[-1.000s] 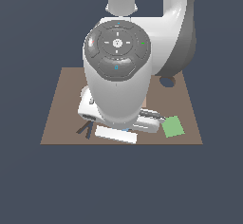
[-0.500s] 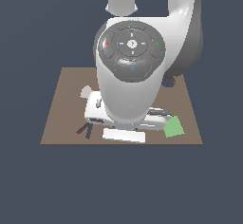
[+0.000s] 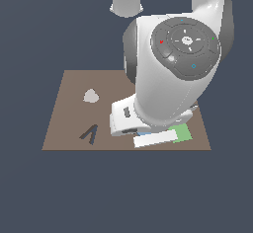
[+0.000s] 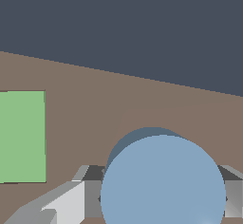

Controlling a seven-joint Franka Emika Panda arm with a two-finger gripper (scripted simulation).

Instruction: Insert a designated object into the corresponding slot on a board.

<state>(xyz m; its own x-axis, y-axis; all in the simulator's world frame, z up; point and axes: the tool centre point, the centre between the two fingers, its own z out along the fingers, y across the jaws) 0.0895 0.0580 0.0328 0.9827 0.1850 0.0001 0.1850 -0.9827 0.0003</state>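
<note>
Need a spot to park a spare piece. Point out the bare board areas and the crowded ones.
Bare: the board strip around the whitish triangle and V-shaped cutout, toward the exterior view's left. Crowded: the exterior view's right, where the arm covers the board above the green square.

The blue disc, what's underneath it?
What is under the disc is hidden from view. The end effector has fingers on both its sides. Whether the slot sits below is hidden.
</note>
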